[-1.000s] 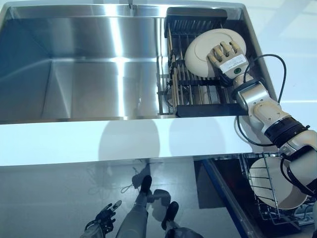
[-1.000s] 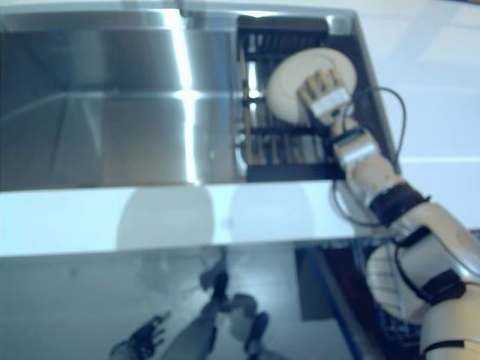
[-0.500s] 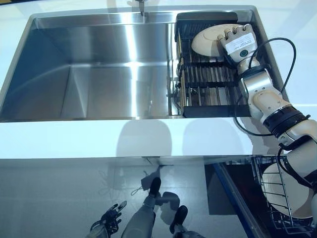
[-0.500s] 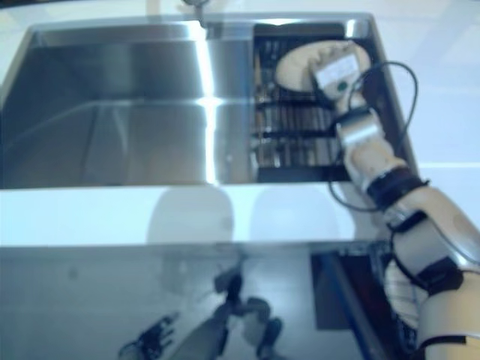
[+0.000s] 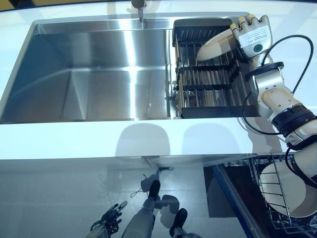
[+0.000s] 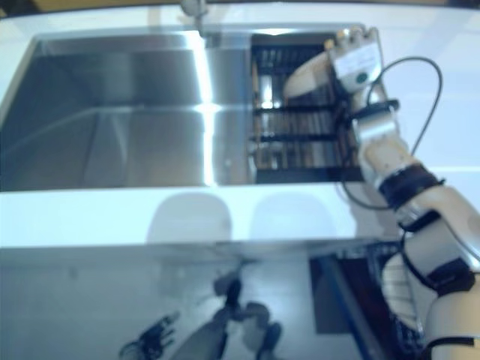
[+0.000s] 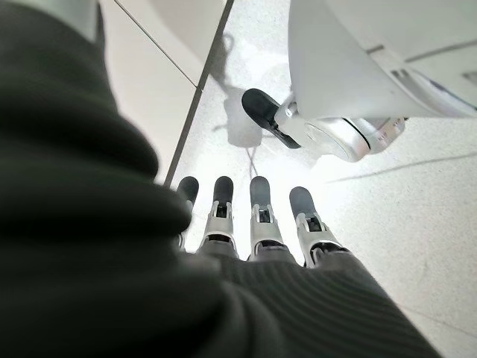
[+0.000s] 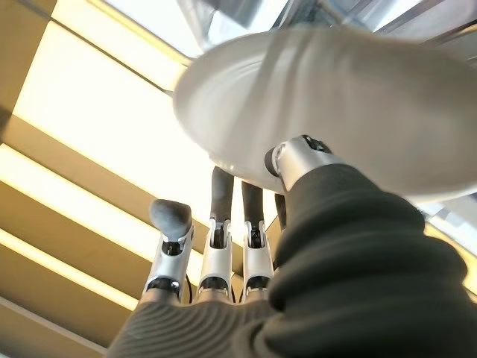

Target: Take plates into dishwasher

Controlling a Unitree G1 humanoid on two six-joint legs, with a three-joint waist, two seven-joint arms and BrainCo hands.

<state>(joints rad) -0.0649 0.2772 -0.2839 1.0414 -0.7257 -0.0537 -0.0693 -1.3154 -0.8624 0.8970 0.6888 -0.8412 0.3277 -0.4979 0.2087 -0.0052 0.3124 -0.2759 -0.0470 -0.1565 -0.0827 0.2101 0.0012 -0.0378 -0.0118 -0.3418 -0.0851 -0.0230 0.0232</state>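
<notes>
A white plate [image 5: 214,45] is in my right hand [image 5: 252,34], held edge-on and tilted over the back of the black dish rack [image 5: 208,79] in the sink. In the right wrist view the thumb [image 8: 298,160] presses on the plate's [image 8: 335,97] face and the fingers [image 8: 223,216] reach behind its rim. Another white plate [image 5: 287,191] stands in the wire dishwasher basket [image 5: 262,171] at the lower right. My left hand [image 5: 106,223] hangs low over the floor, fingers [image 7: 257,209] straight and empty.
The steel sink [image 5: 89,74] lies left of the rack, with a faucet [image 5: 138,7] at its back edge. A white counter [image 5: 124,141] runs along the front. A black cable [image 5: 297,54] loops beside my right wrist.
My right hand has carried the plate up and back, turning it from face-up to edge-on. The camera has also shifted. The left hand has not moved.
</notes>
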